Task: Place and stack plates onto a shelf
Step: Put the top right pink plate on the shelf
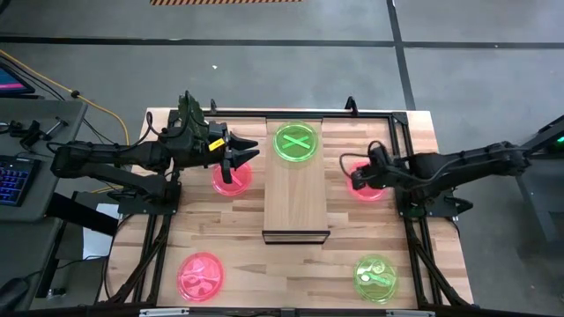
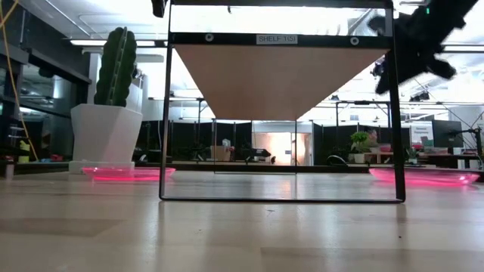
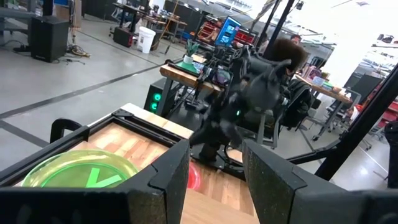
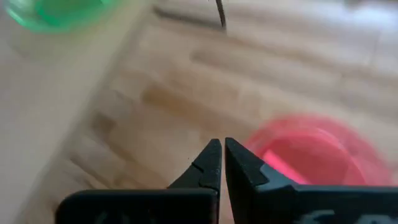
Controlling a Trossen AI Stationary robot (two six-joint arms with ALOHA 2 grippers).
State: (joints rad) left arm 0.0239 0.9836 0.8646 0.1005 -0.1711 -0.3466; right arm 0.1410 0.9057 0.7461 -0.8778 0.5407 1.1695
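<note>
A green plate (image 1: 295,143) lies flat on the far end of the light-wood shelf (image 1: 296,198); the left wrist view also shows this green plate (image 3: 81,171). One pink plate (image 1: 232,179) lies on the table left of the shelf, and another pink plate (image 1: 367,186) lies on its right. My left gripper (image 1: 241,151) hovers open over the left pink plate, pointing toward the shelf, and holds nothing (image 3: 214,155). My right gripper (image 1: 352,173) is shut and empty, raised beside the shelf-side rim of the right pink plate (image 4: 311,155).
A third pink plate (image 1: 201,276) lies near the table's near-left corner and a second green plate (image 1: 375,279) near the near-right corner. The shelf's dark frame (image 2: 166,113) stands on thin legs. A cactus in a white pot (image 2: 106,128) stands at the far left.
</note>
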